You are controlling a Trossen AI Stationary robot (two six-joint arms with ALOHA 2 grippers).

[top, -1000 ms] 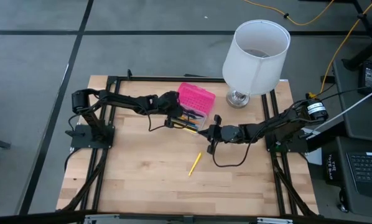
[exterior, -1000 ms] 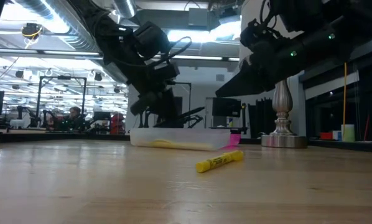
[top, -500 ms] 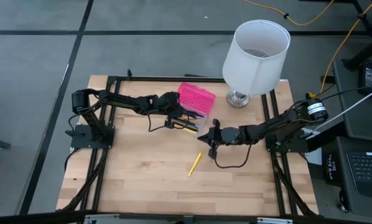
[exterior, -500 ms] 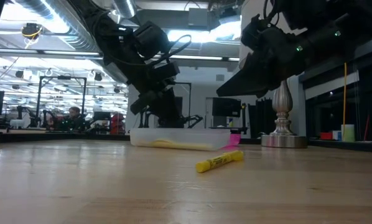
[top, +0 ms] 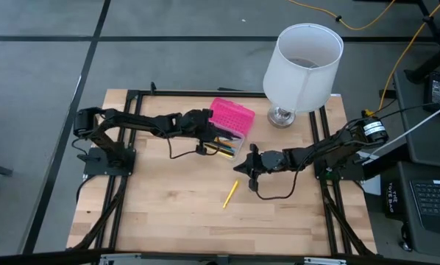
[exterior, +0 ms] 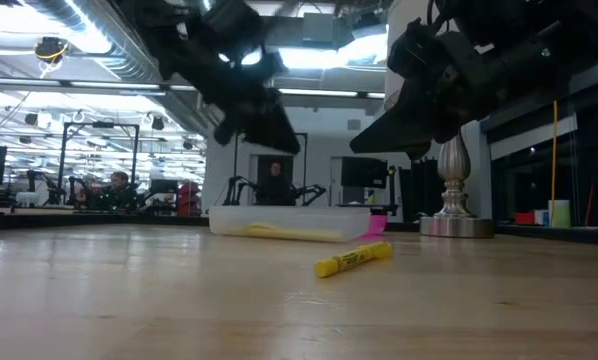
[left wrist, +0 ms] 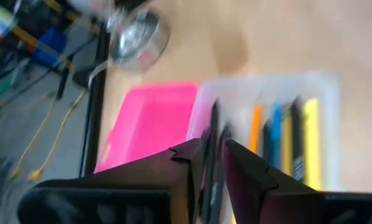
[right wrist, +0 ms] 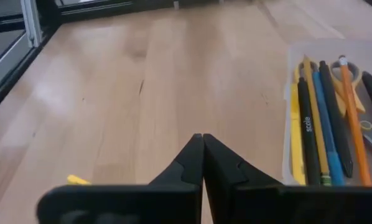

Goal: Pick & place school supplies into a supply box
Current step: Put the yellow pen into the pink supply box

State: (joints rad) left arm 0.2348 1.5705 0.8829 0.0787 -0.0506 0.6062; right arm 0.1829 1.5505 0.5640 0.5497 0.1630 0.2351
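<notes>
The supply box lies open near the table's far edge: its pink half point(top: 231, 116) beside its clear half point(top: 227, 147) point(exterior: 289, 222). In the clear half lie several pens and pencils point(right wrist: 323, 137) and the yellow scissors point(right wrist: 355, 70). One yellow marker point(top: 230, 193) point(exterior: 354, 258) lies flat on the wood, nearer than the box. My left gripper point(top: 207, 134) point(left wrist: 209, 146) hangs above the clear half, open by a narrow gap and holding nothing. My right gripper point(top: 240, 171) point(right wrist: 203, 138) hovers shut above the table between the box and the marker.
A white lamp point(top: 302, 62) stands at the table's far right corner, its metal base point(exterior: 456, 225) just right of the box. Bare wood stretches across the near half of the table point(top: 168, 213). A black frame runs along the table's edges.
My left gripper has risen from inside the clear half of the box to well above it, and its arm has swung a little at the base. The pens in the box and the yellow marker have stayed where they were.
</notes>
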